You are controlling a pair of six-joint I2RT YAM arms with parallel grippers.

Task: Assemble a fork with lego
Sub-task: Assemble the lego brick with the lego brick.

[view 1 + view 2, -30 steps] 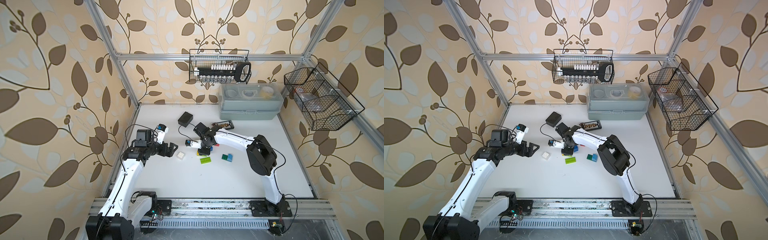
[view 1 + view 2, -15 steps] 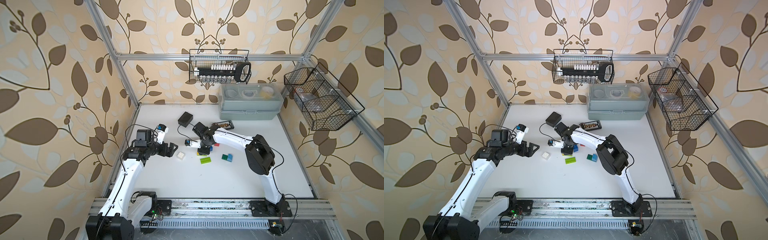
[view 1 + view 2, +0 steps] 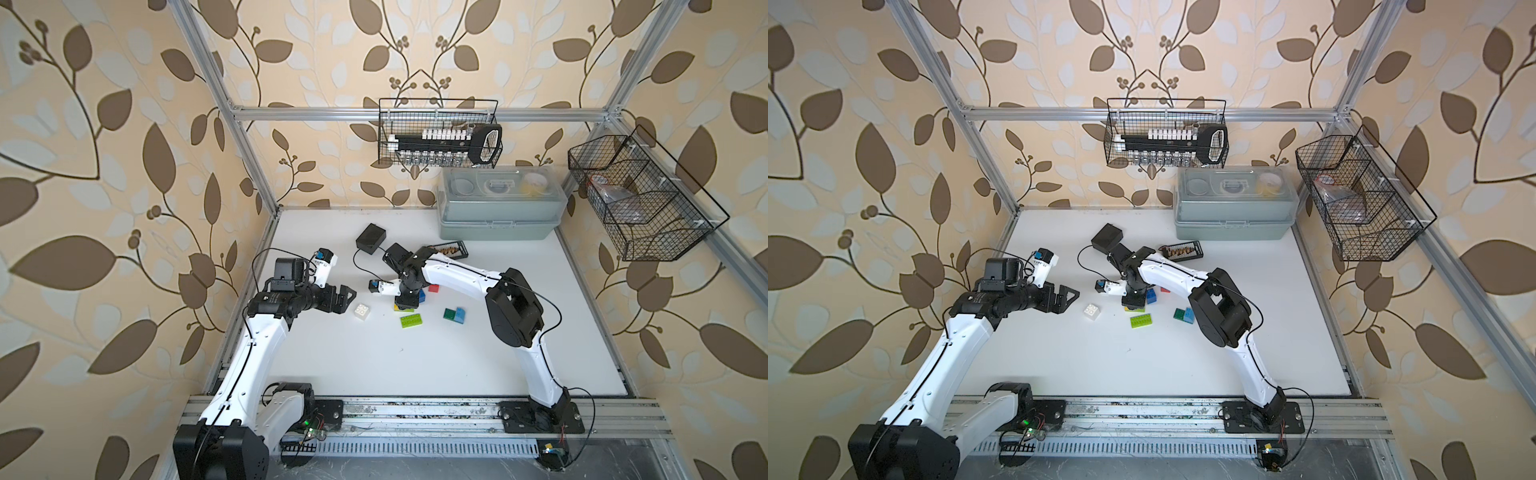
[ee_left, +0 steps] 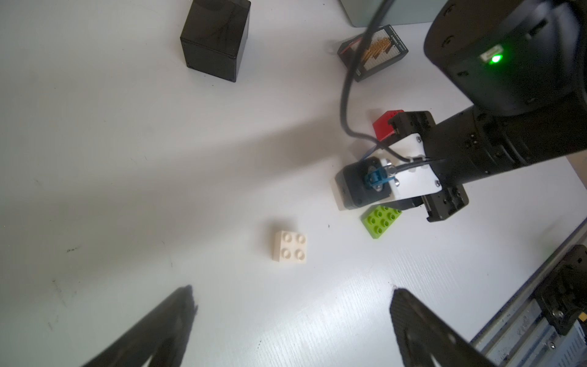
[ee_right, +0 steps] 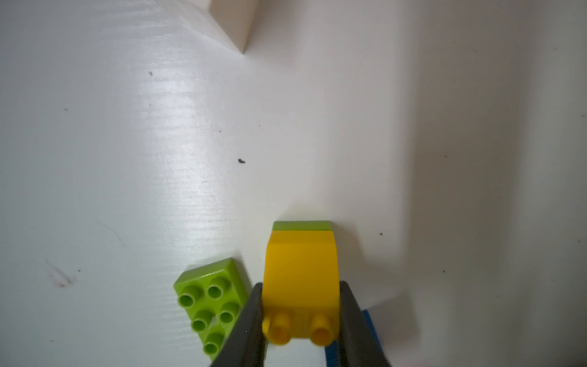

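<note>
My right gripper is shut on a yellow brick whose far end rests against a lime brick. It stands at mid-table in both top views. A loose lime oblong lies beside it. A blue brick and a red brick lie just behind. A dark-green brick touches a light-blue brick to the right. A white brick lies apart, just in front of my open, empty left gripper. No joined fork shows.
A black box and a small black tray of brown bits stand behind the bricks. A grey lidded case sits at the back right. Wire baskets hang on the back wall and the right wall.
The right arm's elbow has swung a little to the left while its gripper stays low over the bricks. The left arm has not moved.
</note>
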